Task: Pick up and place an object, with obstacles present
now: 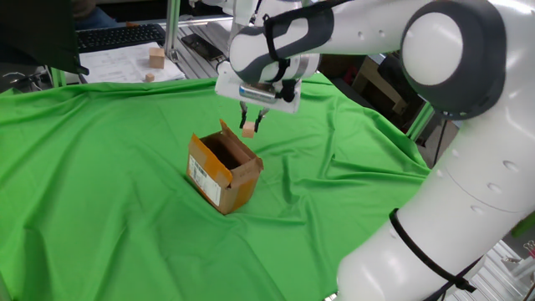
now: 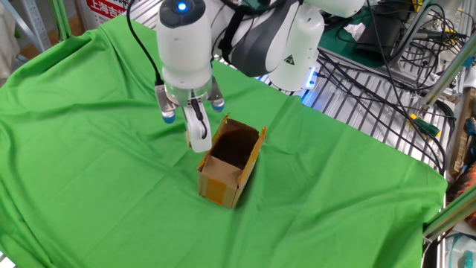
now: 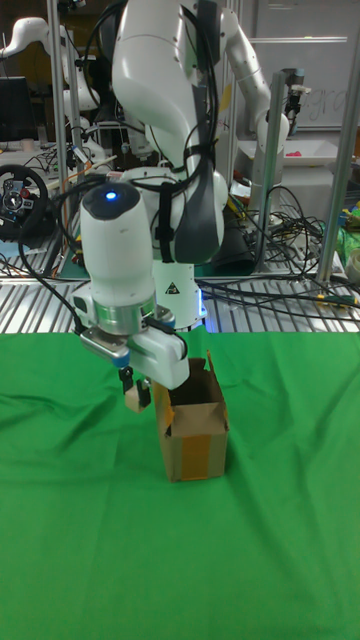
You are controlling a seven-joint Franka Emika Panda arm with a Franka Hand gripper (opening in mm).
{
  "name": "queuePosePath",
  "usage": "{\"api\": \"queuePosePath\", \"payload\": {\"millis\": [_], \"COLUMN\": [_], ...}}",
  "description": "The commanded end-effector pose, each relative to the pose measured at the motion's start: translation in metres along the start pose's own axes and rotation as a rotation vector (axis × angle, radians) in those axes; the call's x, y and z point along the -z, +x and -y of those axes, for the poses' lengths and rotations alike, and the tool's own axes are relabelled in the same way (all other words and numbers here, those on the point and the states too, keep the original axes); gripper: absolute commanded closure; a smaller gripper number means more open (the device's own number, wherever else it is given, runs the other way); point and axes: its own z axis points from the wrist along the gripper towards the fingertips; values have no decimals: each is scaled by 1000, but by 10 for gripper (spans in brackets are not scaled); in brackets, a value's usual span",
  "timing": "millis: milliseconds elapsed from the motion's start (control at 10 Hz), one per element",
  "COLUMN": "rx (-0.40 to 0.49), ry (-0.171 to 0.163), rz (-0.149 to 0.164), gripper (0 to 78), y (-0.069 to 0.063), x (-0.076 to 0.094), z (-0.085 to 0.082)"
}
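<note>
The small tan wooden cube [image 1: 249, 130] hangs in the air just past the far rim of the cardboard box [image 1: 223, 172], and my gripper [image 1: 252, 124] is shut on it. In the tall fixed view the cube [image 3: 135, 400] shows between the fingertips of the gripper [image 3: 134, 392], left of the box [image 3: 195, 434] and level with its top flaps. In the other fixed view the gripper [image 2: 196, 138] hangs beside the box [image 2: 230, 164]; its white body [image 2: 197, 131] hides most of the cube there. The box stands open-topped on the green cloth [image 1: 100, 192], white label facing left.
Past the cloth's far edge, a larger wooden block [image 1: 156, 57] and a small tan piece [image 1: 149, 78] lie on papers near a keyboard [image 1: 117, 35]. Metal racking and cables [image 2: 372, 82] border the cloth. The arm's white links [image 1: 435, 167] rise at the right.
</note>
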Motion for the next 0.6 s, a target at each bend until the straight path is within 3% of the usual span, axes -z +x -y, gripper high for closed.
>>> {"api": "queuePosePath", "payload": {"millis": [100, 600], "rx": [65, 89], "ry": [3, 14], "rz": [5, 12], "gripper": [761, 761], "y": [2, 2], "x": [16, 17], "z": [-4, -4]}}
